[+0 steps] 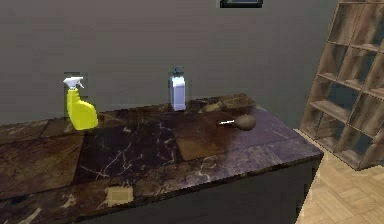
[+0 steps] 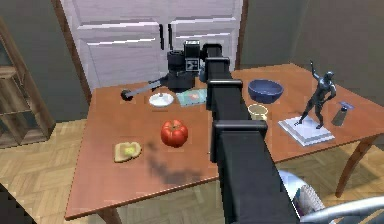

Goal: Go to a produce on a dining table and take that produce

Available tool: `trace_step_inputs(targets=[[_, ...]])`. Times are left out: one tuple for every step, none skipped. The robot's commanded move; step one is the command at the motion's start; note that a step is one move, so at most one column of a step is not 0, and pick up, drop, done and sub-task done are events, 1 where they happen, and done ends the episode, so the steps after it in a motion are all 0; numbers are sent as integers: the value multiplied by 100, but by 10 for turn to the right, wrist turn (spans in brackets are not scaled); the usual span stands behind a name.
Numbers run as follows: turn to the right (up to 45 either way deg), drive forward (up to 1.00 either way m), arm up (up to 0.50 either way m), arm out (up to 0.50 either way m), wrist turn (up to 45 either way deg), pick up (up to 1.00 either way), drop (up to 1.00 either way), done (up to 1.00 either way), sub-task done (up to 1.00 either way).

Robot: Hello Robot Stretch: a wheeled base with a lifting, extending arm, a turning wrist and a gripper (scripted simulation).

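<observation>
Arm side view: reaching step; gripper (image 2: 160, 85) near the brown wooden dining table's (image 2: 108, 128) far edge, its hold impossible to tell; next, retract to the round red tomato (image 2: 174, 132).

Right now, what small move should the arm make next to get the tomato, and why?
Probably draw the arm back a little: the gripper sits far out by the white plate, while the tomato lies nearer the robot, left of the arm in the arm side view.

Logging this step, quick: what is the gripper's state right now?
Gripper: state cannot be told; a white plate lies on the table at its far end, so whether it holds anything is unclear.
</observation>
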Motion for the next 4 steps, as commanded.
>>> trace_step_inputs(targets=[[0,0,0,0,300,0,0,0,0],[0,0,-26,0,0,0,0,0,0],[0,0,0,0,0,100,0,0,0],[0,0,10,0,0,0,0,0,0]])
